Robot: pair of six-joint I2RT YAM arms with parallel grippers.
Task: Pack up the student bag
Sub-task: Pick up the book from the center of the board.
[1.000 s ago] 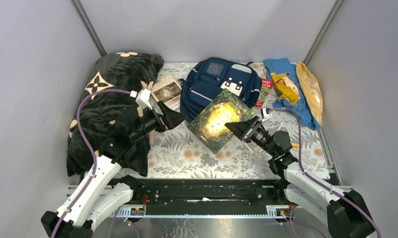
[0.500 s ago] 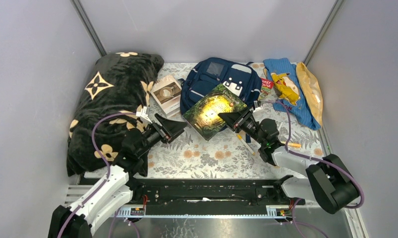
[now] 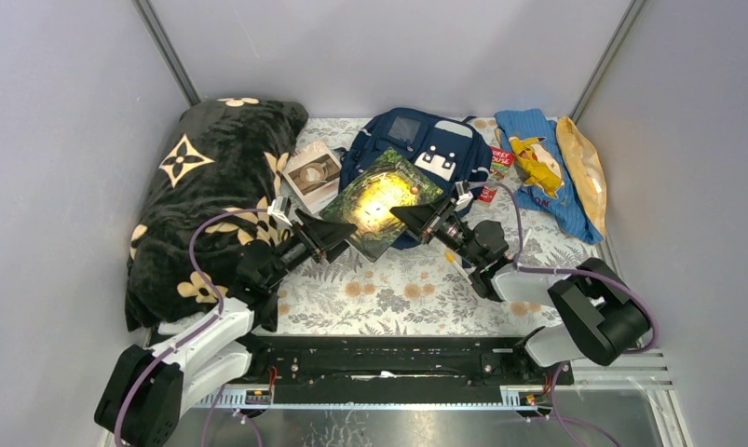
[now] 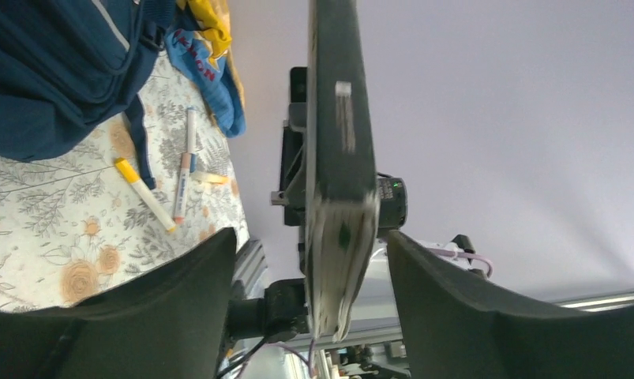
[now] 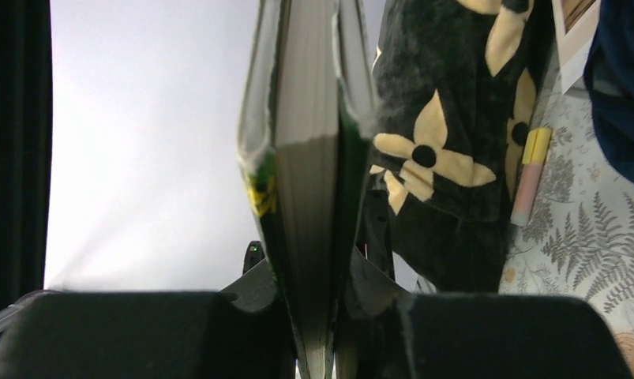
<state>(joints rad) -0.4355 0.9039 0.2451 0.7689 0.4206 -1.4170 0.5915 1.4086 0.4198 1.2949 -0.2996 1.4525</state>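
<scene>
Two grippers are being shown meeting at one book in the middle of the flower-printed table cover (image 3: 398, 289). At the far left, a black blanket (image 3: 211, 177) with tan flowers is being seen heaped against the wall, and just right of it a small cream picture card (image 3: 312, 174) is being shown lying flat. The left gripper (image 3: 340, 230) is being held at the near left corner of the book (image 3: 377, 197). In the left wrist view its fingers (image 4: 171, 308) are being shown spread wide on either side of the book's edge, with a gap on each side. The green-covered book, with a bright glare on it, is being held tilted above the cover, its far part overlapping the backpack (image 3: 426, 149). The navy backpack with the white patch is being seen lying at the back centre of the table; whether it is unzipped cannot be told. The right gripper (image 3: 402, 214) is being kept clamped on the book's right edge, both fingers (image 5: 471, 332) being pressed against the covers in the right wrist view. Further right, a red and green book (image 3: 500, 170) is being seen just beside the backpack, then a light-blue cloth (image 3: 536, 163) with a yellow cartoon figure, then a yellow packet (image 3: 584, 172) by the right wall. A yellow-capped marker (image 4: 144, 193) and a pale pen (image 4: 185, 166) are being shown on the cover near a backpack strap.
</scene>
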